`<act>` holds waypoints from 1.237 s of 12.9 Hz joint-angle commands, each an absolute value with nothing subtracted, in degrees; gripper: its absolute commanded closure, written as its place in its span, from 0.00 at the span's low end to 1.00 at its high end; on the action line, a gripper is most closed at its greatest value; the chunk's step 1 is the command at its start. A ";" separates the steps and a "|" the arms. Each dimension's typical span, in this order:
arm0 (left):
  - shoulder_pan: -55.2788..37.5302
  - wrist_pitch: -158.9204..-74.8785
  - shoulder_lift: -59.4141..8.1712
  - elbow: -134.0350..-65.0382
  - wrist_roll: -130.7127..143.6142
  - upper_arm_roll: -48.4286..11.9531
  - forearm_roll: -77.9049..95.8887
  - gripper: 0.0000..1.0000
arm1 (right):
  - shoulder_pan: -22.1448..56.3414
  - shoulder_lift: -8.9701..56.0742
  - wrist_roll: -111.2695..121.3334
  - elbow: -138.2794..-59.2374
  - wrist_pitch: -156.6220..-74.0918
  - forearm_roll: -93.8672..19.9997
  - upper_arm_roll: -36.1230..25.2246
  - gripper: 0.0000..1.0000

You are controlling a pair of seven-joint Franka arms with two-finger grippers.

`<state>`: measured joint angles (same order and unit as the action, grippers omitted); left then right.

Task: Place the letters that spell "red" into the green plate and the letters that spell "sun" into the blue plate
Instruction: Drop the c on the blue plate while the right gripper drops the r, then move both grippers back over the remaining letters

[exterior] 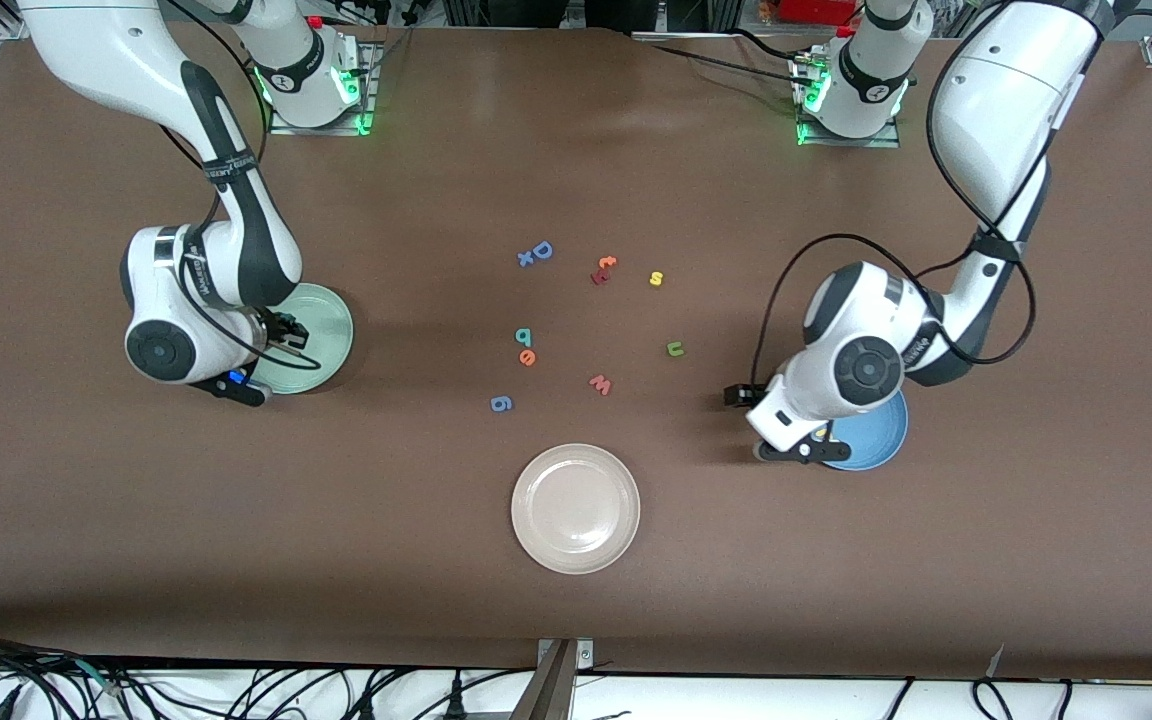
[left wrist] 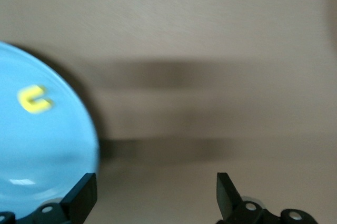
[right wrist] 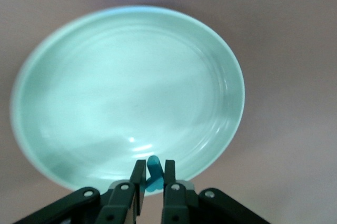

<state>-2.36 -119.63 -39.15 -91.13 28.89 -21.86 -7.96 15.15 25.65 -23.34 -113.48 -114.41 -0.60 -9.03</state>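
My green plate (right wrist: 126, 92) is round and pale mint, with a shallow rim, and it lies toward my right arm's end of the table. Nothing lies in the part of it that I see. My right gripper (right wrist: 153, 174) hangs over this plate, and its jaws are closed on a small teal letter (right wrist: 153, 172); only an edge of it shows between the fingers, so I cannot read which letter it is.

My blue plate (left wrist: 37, 150) lies toward my left arm's end of the table. One small yellow letter (left wrist: 34, 100) rests in it, curved like an "n". My left gripper (left wrist: 156, 195) is over the table just beside this plate's rim, with the jaws wide apart and nothing between them.

On the table between the two plates lie the yellow "s" (exterior: 655, 278), the green "u" (exterior: 675, 348), the teal "d" (exterior: 523, 337) and the orange "e" (exterior: 527, 356) close to it.
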 commanded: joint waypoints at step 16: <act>-8.26 -124.60 -29.99 -101.13 33.40 -18.38 -8.44 0.00 | 19.94 26.53 -22.85 -102.15 -116.19 -0.97 0.70 0.00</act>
